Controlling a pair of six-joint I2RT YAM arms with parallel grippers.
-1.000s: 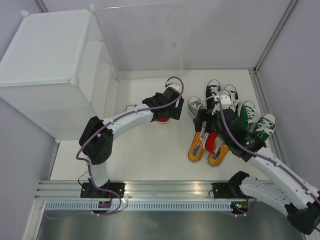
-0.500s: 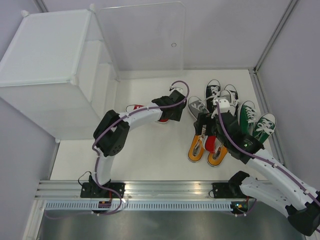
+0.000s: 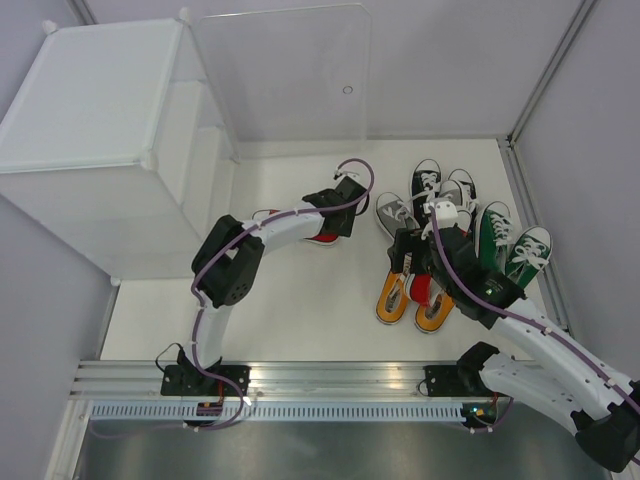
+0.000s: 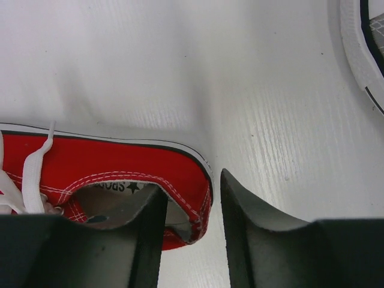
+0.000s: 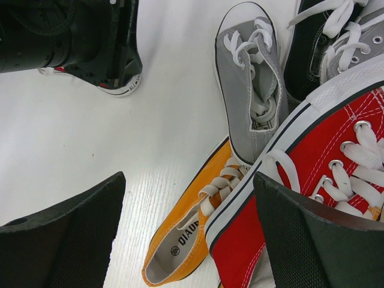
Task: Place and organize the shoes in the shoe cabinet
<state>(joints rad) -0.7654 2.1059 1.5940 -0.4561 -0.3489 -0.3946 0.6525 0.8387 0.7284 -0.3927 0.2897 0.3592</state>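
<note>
A red shoe (image 4: 108,165) lies on the white floor, seen in the top view as the red shoe (image 3: 322,239) under my left gripper (image 3: 332,222). That left gripper (image 4: 191,186) straddles its heel wall, one finger inside the shoe and the other just outside with a thin gap showing. My right gripper (image 5: 189,180) hangs open above an orange shoe (image 5: 192,231) and a second red shoe (image 5: 336,162) that rests across it; this right gripper (image 3: 405,252) stands over the shoe pile. The shoe cabinet (image 3: 95,100) stands at the back left, its clear door (image 3: 280,70) swung open.
The pile at right holds a grey shoe (image 5: 252,84), a black shoe (image 3: 425,185), a green pair (image 3: 515,245) and another orange shoe (image 3: 437,312). Side walls close in on the right. Bare floor lies between the cabinet and the pile.
My left gripper's jaws have narrowed around the red shoe's heel, and the left elbow has swung right and forward. The right gripper has shifted only slightly and stays wide.
</note>
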